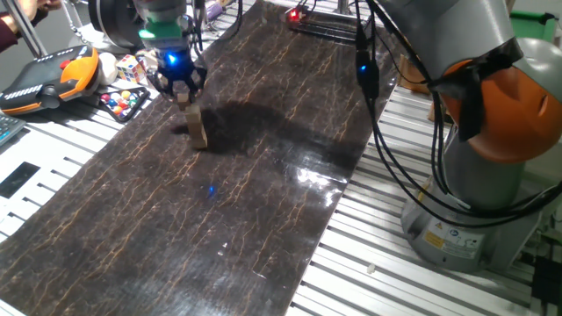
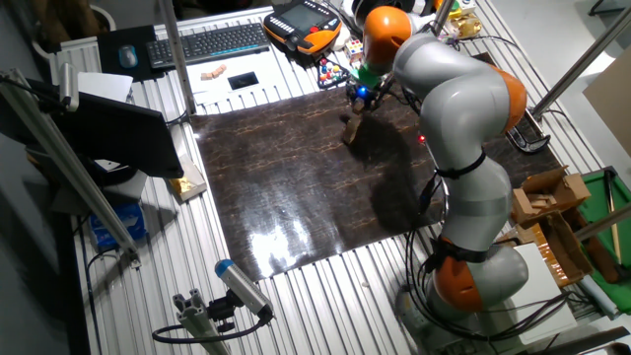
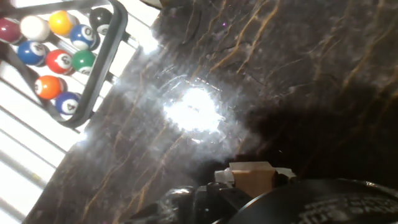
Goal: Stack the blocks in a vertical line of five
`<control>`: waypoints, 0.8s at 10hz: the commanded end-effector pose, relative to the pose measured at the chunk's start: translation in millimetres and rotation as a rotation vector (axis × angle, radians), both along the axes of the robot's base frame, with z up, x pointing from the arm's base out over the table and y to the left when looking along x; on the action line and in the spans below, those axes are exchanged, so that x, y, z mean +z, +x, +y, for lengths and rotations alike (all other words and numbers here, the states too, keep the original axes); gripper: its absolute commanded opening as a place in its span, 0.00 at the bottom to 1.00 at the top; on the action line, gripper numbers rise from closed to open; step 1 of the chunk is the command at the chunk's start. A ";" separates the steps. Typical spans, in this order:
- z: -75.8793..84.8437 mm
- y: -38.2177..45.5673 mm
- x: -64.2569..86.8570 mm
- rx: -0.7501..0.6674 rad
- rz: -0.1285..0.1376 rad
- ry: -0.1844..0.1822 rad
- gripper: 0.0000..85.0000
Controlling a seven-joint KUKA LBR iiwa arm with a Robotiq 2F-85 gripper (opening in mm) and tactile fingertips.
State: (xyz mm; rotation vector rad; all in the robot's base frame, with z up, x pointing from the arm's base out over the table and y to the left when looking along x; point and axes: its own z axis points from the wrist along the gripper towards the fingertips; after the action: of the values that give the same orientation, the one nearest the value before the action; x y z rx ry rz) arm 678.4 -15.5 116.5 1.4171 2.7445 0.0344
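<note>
The blocks (image 1: 198,130) stand as a short tan column right under the claw (image 1: 183,91), on the dark marbled mat (image 1: 263,193), and what looks like the top cube sits between the fingertips. In the hand view a tan cube (image 3: 252,176) shows at the bottom edge, flanked by the finger pads, so the claw reads as clamped on that cube; whether it rests on the column or hangs just above it, I cannot tell. The column leans a little in one fixed view, and how many cubes it holds is too small to count.

My call on handling: plain wood, light, stiff, nothing fragile, but smooth faces on a tall thin stack mean it tips at the slightest sideways nudge. Take each cube on two opposite flat sides, mid-height, and let go straight up. Off to the claw's side, beyond the mat edge, sits a rack of billiard balls (image 3: 62,50).
</note>
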 end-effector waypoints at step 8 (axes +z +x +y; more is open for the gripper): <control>25.5 -28.6 69.5 -0.024 0.047 -0.007 0.01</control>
State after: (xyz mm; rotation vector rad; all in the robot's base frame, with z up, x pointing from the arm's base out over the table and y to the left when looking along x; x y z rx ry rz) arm 649.7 10.6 186.2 1.4660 2.7617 -0.0092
